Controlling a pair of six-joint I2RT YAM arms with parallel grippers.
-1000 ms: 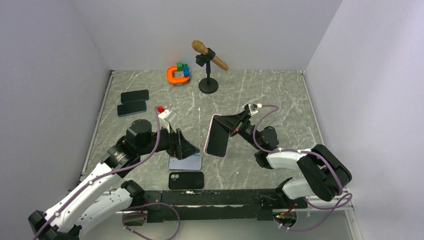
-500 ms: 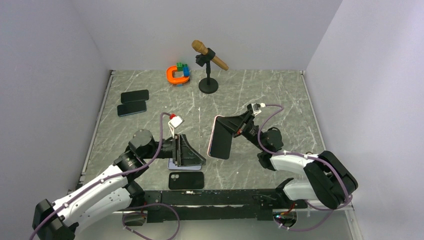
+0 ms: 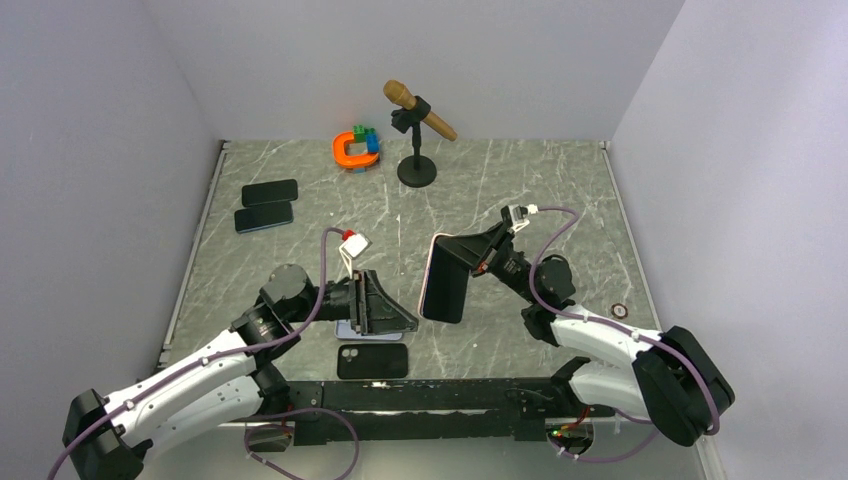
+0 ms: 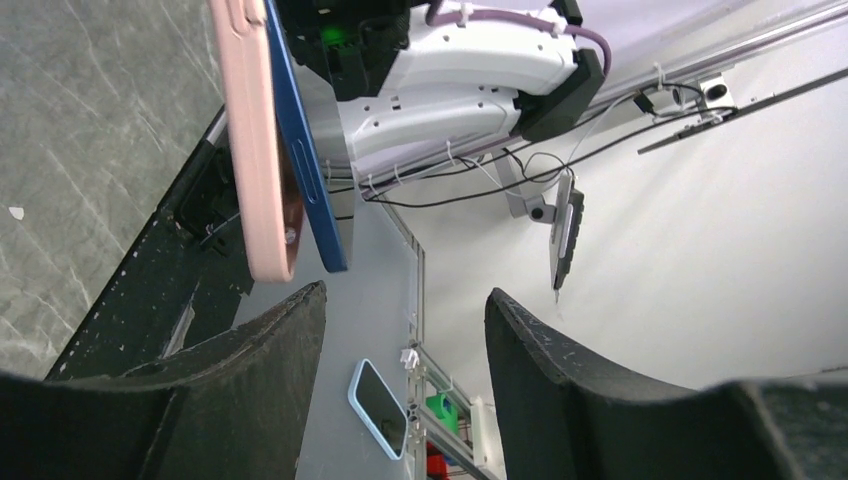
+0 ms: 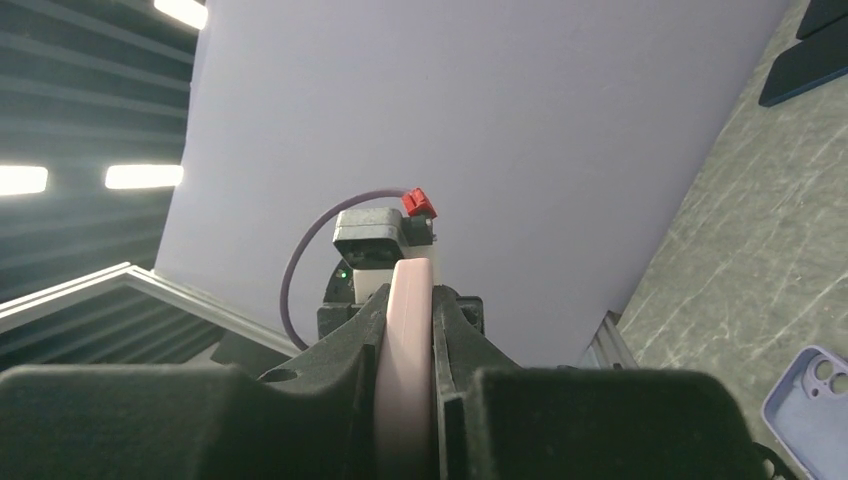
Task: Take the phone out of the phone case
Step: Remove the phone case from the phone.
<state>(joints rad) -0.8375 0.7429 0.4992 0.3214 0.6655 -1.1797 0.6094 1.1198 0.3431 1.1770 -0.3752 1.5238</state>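
Right claw [image 5: 409, 322] clamps the pink phone case [image 3: 444, 290] upright; left claw [image 4: 405, 325] gapes apart beside it.

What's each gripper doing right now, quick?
Left gripper: open, holding nothing.
Right gripper: closed, fingers clamped on the pink-cased phone.

Left arm [image 3: 190, 385] extends from its near-left base, elbow low, forearm directed right. The left gripper [image 3: 398, 318] points right toward the centre, its fingers [image 4: 270, 340] apart with nothing between them. Right arm [image 3: 600, 345] rises from the near-right base and leans left and far. The right gripper [image 3: 458, 252], raised, is clamped on the edge of the pink phone case [image 5: 409, 275]
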